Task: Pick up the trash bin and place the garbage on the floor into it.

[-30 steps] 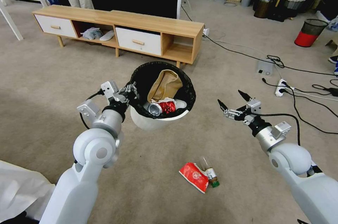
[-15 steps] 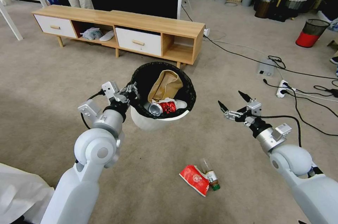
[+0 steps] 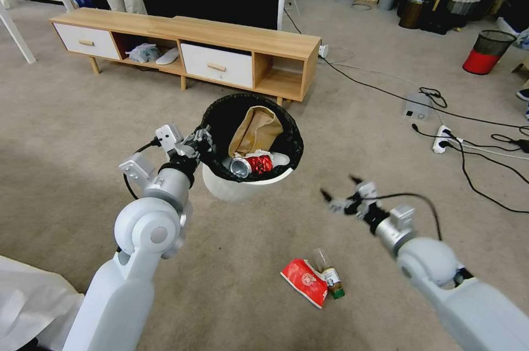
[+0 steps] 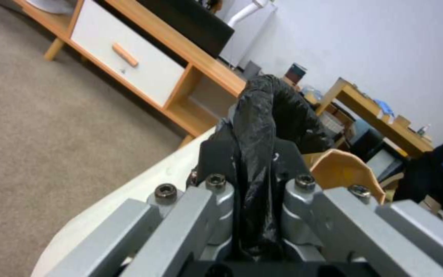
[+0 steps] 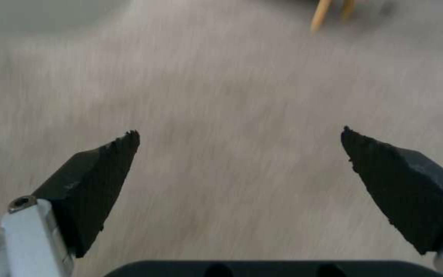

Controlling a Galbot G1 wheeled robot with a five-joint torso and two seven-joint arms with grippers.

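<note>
Mid-task: collecting the last litter from the carpet floor (image 3: 82,119). Small round white plastic trash bin (image 3: 242,188), lined with a black bag folded over the rim, held off the floor by the left gripper (image 3: 199,144), jaws pinched on the bag-covered rim at the bin's left side; in the left wrist view the black plastic sits squeezed between both fingers (image 4: 216,184). Already inside the bin: a brown paper bag (image 3: 253,129), a crushed red can (image 3: 250,165) and a scrap of white tissue (image 3: 275,159).

Left on the floor: a flat red packet (image 3: 304,281) and a small brown bottle with a green cap (image 3: 329,274), lying touching each other, near the robot and below the bin in the head view.

Right gripper (image 3: 341,194) above the carpet, jaws spread wide and empty, with bare carpet between the two black fingertips (image 5: 104,169) in the right wrist view. Packet and bottle not between the jaws: well short of them, nearer the robot and slightly to the left.

Next move, by judgement: bringing the open jaws back and down over one of the two pieces, with care to close on a single item, the pair lying pressed together; the flat packet likely needs an edge pinch close to the carpet.
</note>
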